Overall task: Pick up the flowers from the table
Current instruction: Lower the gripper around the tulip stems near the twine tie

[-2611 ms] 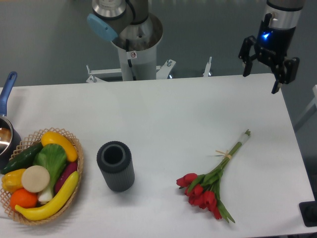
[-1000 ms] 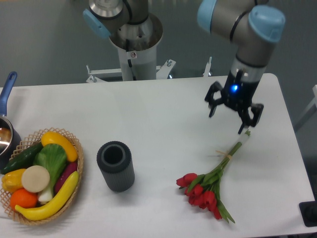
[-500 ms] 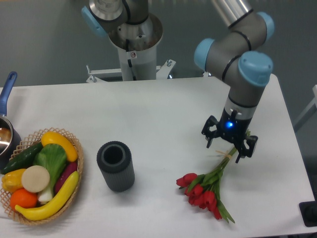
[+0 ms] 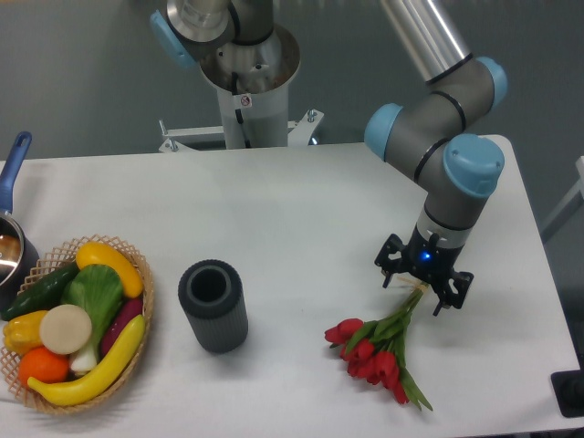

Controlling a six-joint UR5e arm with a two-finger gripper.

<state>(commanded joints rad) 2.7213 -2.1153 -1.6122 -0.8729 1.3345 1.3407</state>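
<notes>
Lying flat near the front right of the table (image 4: 301, 201): the flowers (image 4: 379, 351), red heads nearest, stems running back under the gripper (image 4: 422, 295). Gripper: jaws spread wide, straddling the stems at the band, nothing held. Further left: dark cylindrical vase (image 4: 213, 306), wicker basket (image 4: 137, 315).

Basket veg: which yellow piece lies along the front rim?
The long curved yellow one, banana-like, running along the basket's front right edge. The other yellow pieces sit at the back and at the left.
</notes>
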